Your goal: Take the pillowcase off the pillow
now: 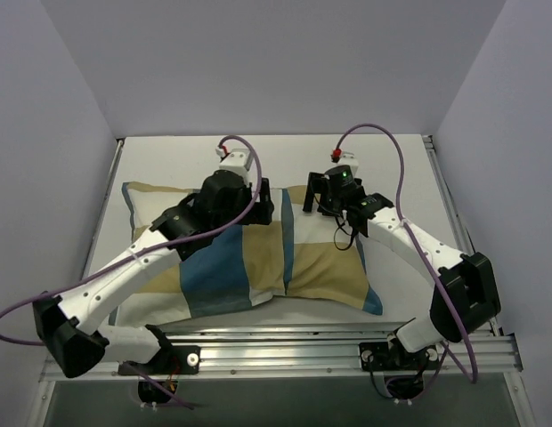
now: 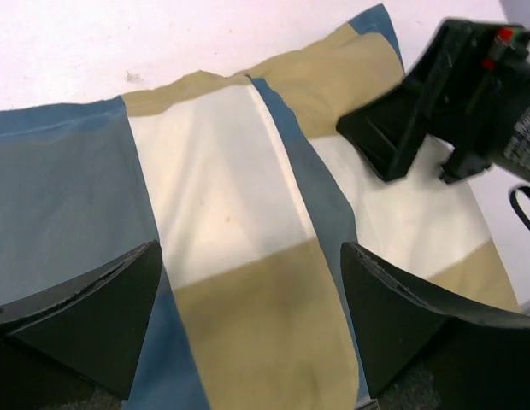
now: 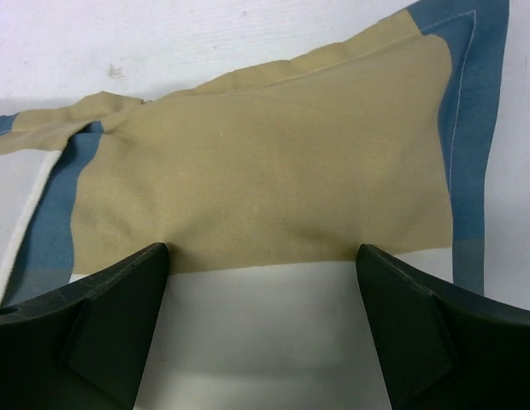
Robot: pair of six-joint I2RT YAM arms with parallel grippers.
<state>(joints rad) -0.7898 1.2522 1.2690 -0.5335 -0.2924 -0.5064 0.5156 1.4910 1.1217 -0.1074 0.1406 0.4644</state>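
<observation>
Two sets of jaws spread wide, empty, over checked pillowcase (image 1: 328, 260), plump, pillow hidden inside.

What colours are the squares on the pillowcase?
The pillowcase has big checked blocks of teal-blue, tan and white; the left wrist view shows them best.
</observation>
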